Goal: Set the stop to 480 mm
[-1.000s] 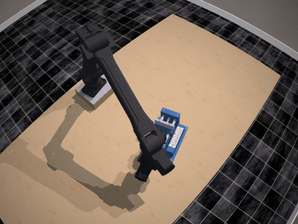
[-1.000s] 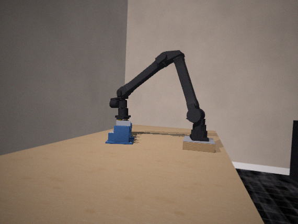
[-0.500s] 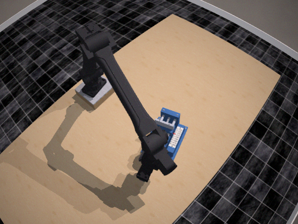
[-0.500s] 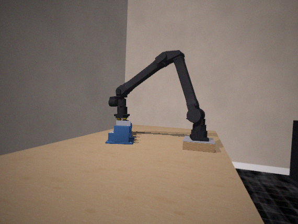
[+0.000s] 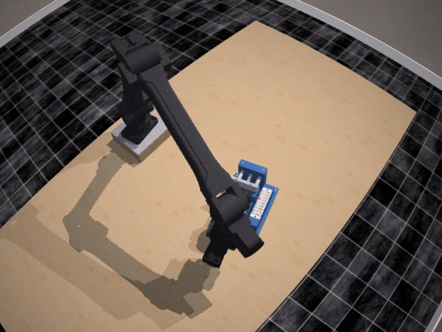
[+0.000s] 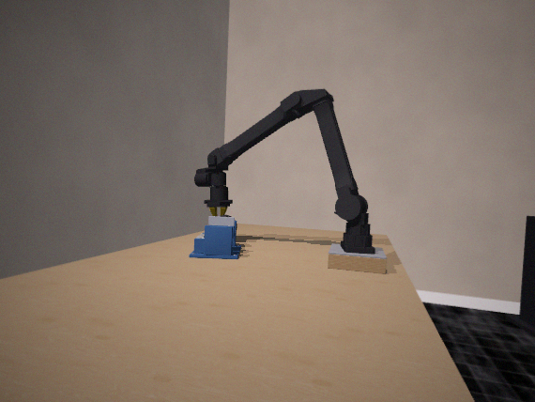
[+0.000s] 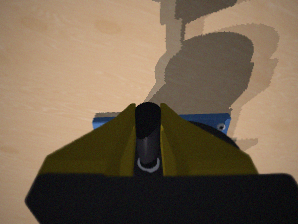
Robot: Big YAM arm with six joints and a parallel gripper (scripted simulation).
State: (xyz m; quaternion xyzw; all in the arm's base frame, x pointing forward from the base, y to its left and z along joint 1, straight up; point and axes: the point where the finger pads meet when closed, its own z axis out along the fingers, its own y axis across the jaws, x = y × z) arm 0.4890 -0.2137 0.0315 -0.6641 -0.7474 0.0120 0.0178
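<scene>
Handwheel knob gripped above the blue fixture
The dark knob [image 7: 148, 120] is clenched by the gripper [image 6: 218, 214] [image 7: 148, 111]; the blue fixture [image 5: 253, 167] [image 6: 219, 241] [image 7: 210, 119] is set inward from the worktop's [image 5: 310, 116] [image 6: 211, 329] [image 7: 60, 60] long edge.

Worktop [image 5: 310, 116] [image 6: 235, 329] [image 7: 65, 60]: pale, wood-grained, extending beneath the claw [image 6: 219, 214] [image 7: 148, 106]. Dark tiled floor [image 5: 349, 271] [image 6: 452, 338]: lower than the claw, beyond the worktop edges. Grey wall [image 6: 113, 117] and beige wall [image 6: 399, 117]: behind the claw. Black upright object [image 6: 528, 268], unidentified: well apart from the claw.
</scene>
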